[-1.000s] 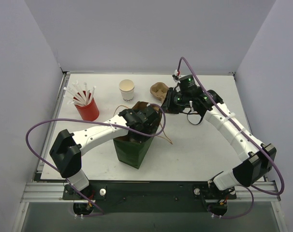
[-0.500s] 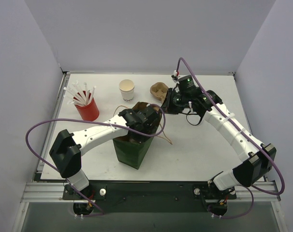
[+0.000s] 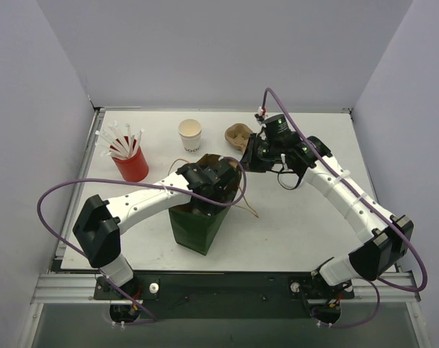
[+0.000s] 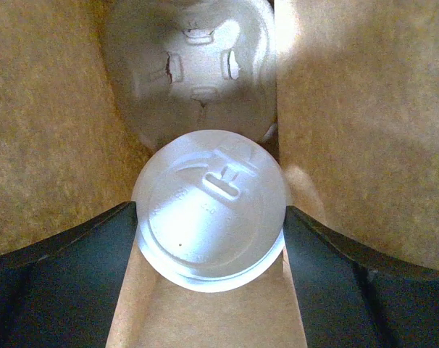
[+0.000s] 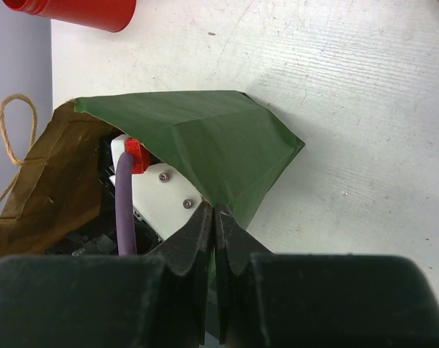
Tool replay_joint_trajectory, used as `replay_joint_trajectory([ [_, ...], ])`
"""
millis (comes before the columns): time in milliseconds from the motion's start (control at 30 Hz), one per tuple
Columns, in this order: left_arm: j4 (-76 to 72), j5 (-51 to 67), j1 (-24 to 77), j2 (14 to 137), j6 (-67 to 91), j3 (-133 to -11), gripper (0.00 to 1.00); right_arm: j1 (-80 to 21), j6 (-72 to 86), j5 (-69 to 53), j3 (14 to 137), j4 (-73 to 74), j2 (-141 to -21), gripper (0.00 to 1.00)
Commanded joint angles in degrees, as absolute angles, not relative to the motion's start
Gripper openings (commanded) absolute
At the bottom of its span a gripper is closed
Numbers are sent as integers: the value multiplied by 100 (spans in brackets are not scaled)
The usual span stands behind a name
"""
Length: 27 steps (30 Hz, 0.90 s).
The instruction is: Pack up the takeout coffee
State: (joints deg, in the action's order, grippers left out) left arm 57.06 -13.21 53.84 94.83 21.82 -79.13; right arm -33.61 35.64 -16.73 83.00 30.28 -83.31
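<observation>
A white paper cup (image 3: pixel 190 135) with dark print stands open at the back of the table, clear of both grippers. A green paper bag (image 3: pixel 198 226) with a brown inside (image 4: pixel 350 109) stands in the middle. My left gripper (image 3: pixel 208 181) reaches down into the bag's mouth. In the left wrist view its fingers (image 4: pixel 74 268) sit against both sides of the takeout coffee's white lid (image 4: pixel 211 206). My right gripper (image 5: pixel 216 214) is shut on the bag's green rim (image 5: pixel 205 138) and holds it at the bag's far right corner (image 3: pixel 241 161).
A brown pulp carrier (image 3: pixel 237 135) lies behind the bag, next to my right wrist. A red cup of white straws (image 3: pixel 130 161) stands at the left. A pale moulded shape (image 4: pixel 190 65) lies deeper in the bag. The bag's string handle (image 3: pixel 250 206) hangs to the right.
My right wrist has shifted slightly left, still pinching the bag's rim. The left arm has hardly moved.
</observation>
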Motion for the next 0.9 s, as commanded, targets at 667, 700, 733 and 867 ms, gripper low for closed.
replay_joint_trajectory([
  [667, 5757, -1081, 5405, 8711, 2039, -7770, 96, -3559, 3612, -659, 8648, 3445, -8174, 0],
  [700, 5705, -1081, 5414, 8684, 2030, -7743, 96, -3594, 3595, -642, 8683, 3454, -8183, 0],
  [733, 5687, -1064, 5405, 8666, 2030, -7734, 96, -3612, 3595, -624, 8701, 3480, -8174, 0],
  [867, 5669, -1046, 5414, 8622, 2004, -7743, 95, -3674, 3586, -563, 8763, 3489, -8174, 0],
])
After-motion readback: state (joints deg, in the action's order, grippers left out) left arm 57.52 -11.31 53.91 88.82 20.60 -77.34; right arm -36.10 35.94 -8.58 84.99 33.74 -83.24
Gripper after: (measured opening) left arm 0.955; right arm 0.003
